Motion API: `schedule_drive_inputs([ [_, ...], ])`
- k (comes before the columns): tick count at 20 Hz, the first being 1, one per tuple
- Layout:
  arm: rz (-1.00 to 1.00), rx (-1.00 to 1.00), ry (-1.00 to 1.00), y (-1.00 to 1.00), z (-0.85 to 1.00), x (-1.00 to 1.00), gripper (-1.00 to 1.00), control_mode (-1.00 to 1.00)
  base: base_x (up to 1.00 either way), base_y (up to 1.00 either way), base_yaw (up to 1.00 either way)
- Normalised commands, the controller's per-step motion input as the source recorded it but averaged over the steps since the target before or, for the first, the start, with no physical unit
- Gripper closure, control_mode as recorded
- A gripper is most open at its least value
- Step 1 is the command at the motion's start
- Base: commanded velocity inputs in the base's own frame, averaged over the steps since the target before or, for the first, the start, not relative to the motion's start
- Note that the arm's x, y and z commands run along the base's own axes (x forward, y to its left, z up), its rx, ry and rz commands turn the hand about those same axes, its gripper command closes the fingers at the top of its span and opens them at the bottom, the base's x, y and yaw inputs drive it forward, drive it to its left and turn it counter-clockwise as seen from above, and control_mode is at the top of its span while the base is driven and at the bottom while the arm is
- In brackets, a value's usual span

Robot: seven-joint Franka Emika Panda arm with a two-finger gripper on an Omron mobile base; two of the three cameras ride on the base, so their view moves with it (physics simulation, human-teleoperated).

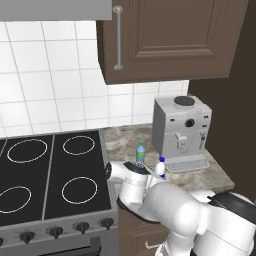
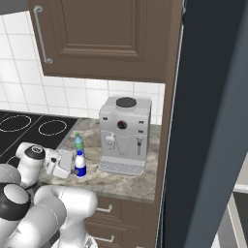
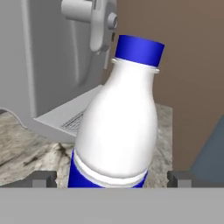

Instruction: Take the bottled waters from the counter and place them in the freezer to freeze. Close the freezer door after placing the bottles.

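End effector [image 3: 112, 179] wide open, fingertips flanking upright white bottle [image 3: 116, 127], not gripping; blue-green bottle [image 1: 140, 151] just behind, on counter [image 2: 121, 181].

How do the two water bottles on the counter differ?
The white bottle is shorter, opaque, with a blue cap and blue label; the green bottle is taller, slimmer, translucent. The white bottle stands between the open gripper fingertips; the green bottle stands behind it, toward the wall. Both are upright on the counter.

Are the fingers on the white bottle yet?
Apart. In the hand view, the white bottle stands between the open gripper's fingertips, with clear gaps on both sides.
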Motion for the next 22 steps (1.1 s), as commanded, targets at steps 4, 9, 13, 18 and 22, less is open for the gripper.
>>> schedule_drive_inputs([
  [4, 0.0, -0.01, 0.0, -0.13, 0.0, 0.06, -1.0, -1.0, 0.0, 0.0, 0.0],
  [9, 0.0, 0.0, 0.0, -0.06, 0.0, 0.08, -1.0, -1.0, 0.0, 0.0, 0.0],
  [13, 0.0, 0.0, 0.0, 0.0, 0.0, 0.04, -1.0, -1.0, 0.0, 0.0, 0.0],
  [18, 0.0, 0.0, 0.0, 0.0, 0.0, 0.01, -1.0, -1.0, 0.0, 0.0, 0.0],
  [22, 0.0, 0.0, 0.0, 0.0, 0.0, 0.0, -1.0, -1.0, 0.0, 0.0, 0.0],
])
